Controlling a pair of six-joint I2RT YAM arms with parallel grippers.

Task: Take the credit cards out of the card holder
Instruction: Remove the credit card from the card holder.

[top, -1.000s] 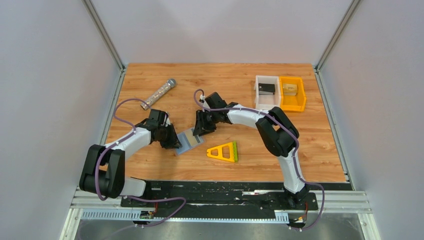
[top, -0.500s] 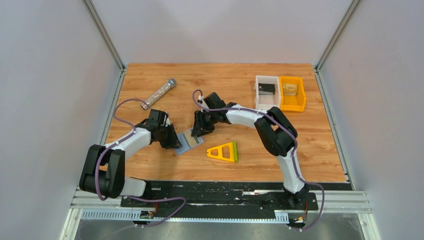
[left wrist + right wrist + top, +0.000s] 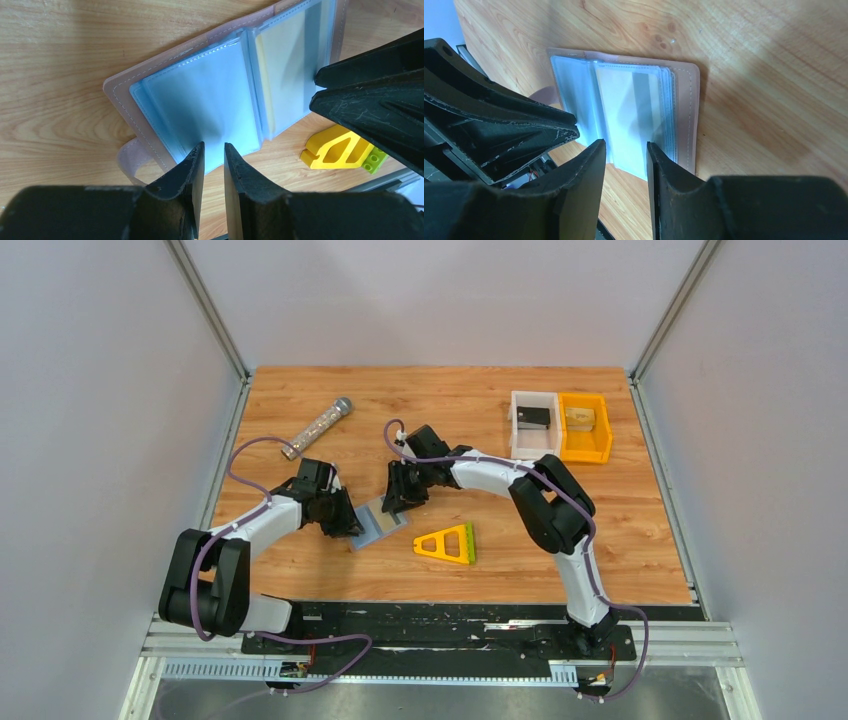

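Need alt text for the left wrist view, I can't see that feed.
An open card holder lies on the wooden table, clear sleeves up, a yellowish card showing in the right-hand one. The left tool has its tips slightly apart at the left sleeve's near edge; the right tool reaches over the right page, with a yellow frame nearby.

- Top view: card holder [image 3: 380, 522] too small to read slots; ends covered by left gripper [image 3: 347, 526] and right gripper [image 3: 397, 502].
- Left wrist: holder's far corner cut off at top edge, right side behind right gripper; sleeves [image 3: 210, 100] blurred, contents unreadable.
- Yellow frame [image 3: 320, 150] half hidden there too.
- Right wrist: holder's left part behind left gripper.
- Contents of white bin [image 3: 534, 453] and orange bin [image 3: 586, 455] too small to identify.
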